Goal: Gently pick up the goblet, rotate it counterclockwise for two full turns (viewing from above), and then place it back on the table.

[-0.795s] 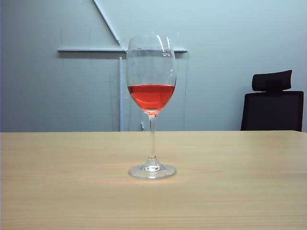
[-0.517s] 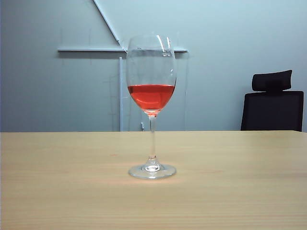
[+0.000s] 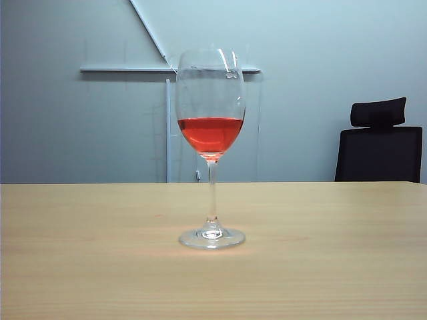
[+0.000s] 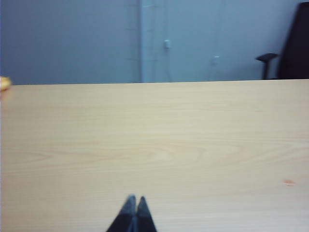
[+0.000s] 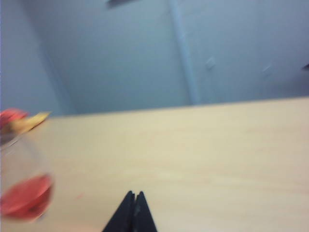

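Observation:
The goblet [image 3: 211, 147] stands upright on the table [image 3: 333, 253] in the exterior view, a clear wine glass with red liquid in its bowl, a thin stem and a round foot. Neither arm shows in that view. In the right wrist view the goblet [image 5: 24, 188] appears blurred at the picture's edge, well apart from my right gripper [image 5: 134, 194], which is shut with nothing in it. My left gripper [image 4: 136, 198] is shut and empty over bare table [image 4: 154, 140]; the goblet does not show in the left wrist view.
A black office chair [image 3: 379, 143] stands behind the table's far edge at the right. A grey wall with a white rail runs behind. A small orange-yellow object [image 4: 4, 83] shows at the table's far edge in the left wrist view.

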Motion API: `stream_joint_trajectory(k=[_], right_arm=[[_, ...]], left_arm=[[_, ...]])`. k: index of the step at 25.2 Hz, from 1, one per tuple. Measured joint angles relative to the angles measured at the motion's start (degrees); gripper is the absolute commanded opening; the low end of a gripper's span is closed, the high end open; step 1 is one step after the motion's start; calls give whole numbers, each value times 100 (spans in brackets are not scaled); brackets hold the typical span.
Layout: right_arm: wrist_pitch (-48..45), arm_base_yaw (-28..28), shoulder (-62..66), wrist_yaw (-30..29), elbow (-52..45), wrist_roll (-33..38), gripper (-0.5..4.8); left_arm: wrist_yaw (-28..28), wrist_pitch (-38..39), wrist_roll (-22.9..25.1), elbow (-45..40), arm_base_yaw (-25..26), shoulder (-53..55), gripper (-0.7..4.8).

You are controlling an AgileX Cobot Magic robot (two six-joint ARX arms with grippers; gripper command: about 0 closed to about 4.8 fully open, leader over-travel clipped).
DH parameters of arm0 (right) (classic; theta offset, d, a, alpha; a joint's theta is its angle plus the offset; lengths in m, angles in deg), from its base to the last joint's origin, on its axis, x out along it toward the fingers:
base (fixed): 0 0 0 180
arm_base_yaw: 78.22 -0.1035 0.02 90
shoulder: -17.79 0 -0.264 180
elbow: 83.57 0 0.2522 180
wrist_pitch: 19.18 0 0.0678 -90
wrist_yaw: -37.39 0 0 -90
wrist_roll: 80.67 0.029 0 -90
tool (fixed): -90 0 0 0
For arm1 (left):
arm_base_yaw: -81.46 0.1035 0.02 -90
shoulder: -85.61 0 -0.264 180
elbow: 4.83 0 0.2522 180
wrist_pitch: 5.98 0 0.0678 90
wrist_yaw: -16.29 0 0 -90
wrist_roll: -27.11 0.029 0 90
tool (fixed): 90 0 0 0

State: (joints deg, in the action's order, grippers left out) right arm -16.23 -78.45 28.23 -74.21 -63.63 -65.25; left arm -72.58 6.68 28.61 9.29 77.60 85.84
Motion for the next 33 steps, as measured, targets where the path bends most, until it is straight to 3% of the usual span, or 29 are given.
stream_joint_trajectory(k=[3, 4, 5, 6, 7, 8, 9, 13, 16, 19, 25, 33], right_arm=[[11, -476, 920, -310, 271, -210, 5], [-2, -662, 1209, -376, 350, -323, 35], [-37, -852, 1475, -431, 413, -439, 105], [-122, -1093, 1794, -470, 463, -612, 260], [-549, -1637, 2527, -442, 564, -935, 348], [-887, -1950, 2962, -361, 597, -1130, 400], [-1414, -2428, 3556, -74, 603, -1366, 400], [-2938, -3073, 5112, 540, 614, -1602, 400], [-4234, -3182, 6262, 496, 627, -1637, 400], [-5639, -3198, 7984, 83, 962, -1641, 400], [-6478, -3198, 9097, -210, 1392, -1497, 400], [-6645, -3198, 9641, -260, 1923, -1412, 386]], left_arm=[[0, 0, 0, 0, -251, 0, -5], [-2, 0, 0, 0, -291, 0, -5], [-2, 2, 0, 0, -326, 0, -5], [2, 0, 2, 0, -358, 0, -5], [-2, 0, 0, 0, -385, 0, -5], [0, 0, 0, 0, -382, 0, -5], [4, 0, 0, 0, -382, 0, -5], [2, 2, 0, 0, -382, 2, -5], [2, 0, 0, 0, -382, 2, -5], [2, 0, 0, 0, -382, 2, -5], [2, 2, 0, 0, -382, 2, -5], [2, 0, 0, 0, -382, 4, -5]])
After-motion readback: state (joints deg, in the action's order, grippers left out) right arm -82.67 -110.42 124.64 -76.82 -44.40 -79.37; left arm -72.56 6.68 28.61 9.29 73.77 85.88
